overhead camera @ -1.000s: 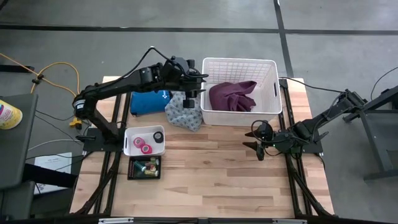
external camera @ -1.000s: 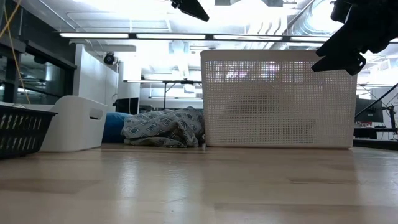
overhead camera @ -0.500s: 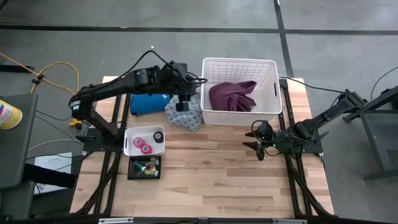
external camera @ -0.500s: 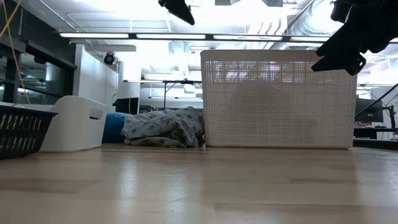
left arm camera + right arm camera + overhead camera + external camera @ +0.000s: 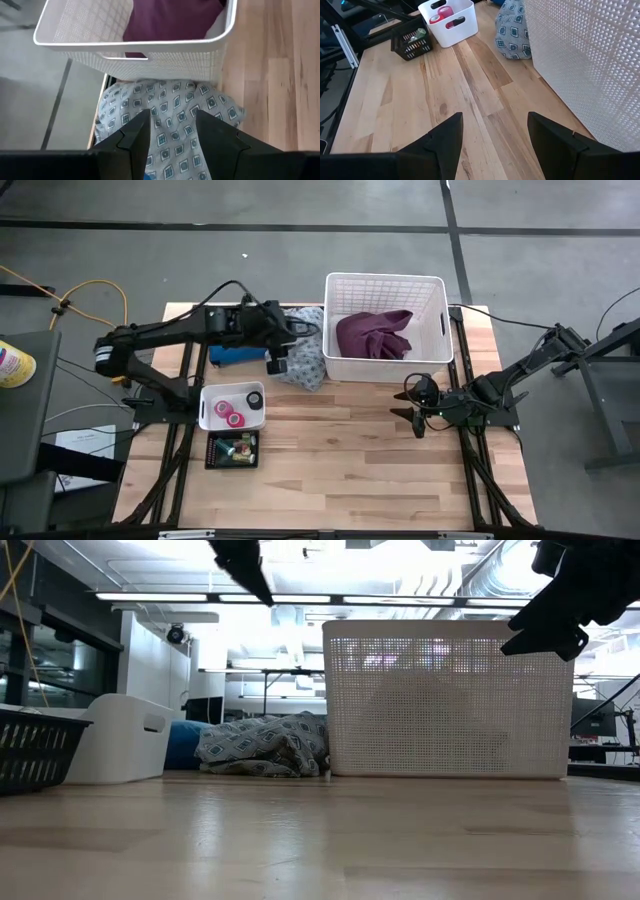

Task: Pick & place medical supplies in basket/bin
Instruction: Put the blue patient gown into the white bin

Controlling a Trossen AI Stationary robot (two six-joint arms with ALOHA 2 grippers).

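**A:** While hovering over the grey-patterned garment [image 5: 305, 360], fingers apart and empty, lower the left pincer [image 5: 278, 363] straight onto the bunched middle, just beside the white lattice basket [image 5: 385, 277].

**B:** Pinch deep into a thick fold, lift clear of the rim, then release above the maroon garment [image 5: 375, 333] lying inside. Right pincer [image 5: 415, 415]?

**A:** Parked open near the bench's right edge, holding nothing.

**B:** Any readable writing or brands?

**A:** None legible anywhere; only a diamond print on the cloth.
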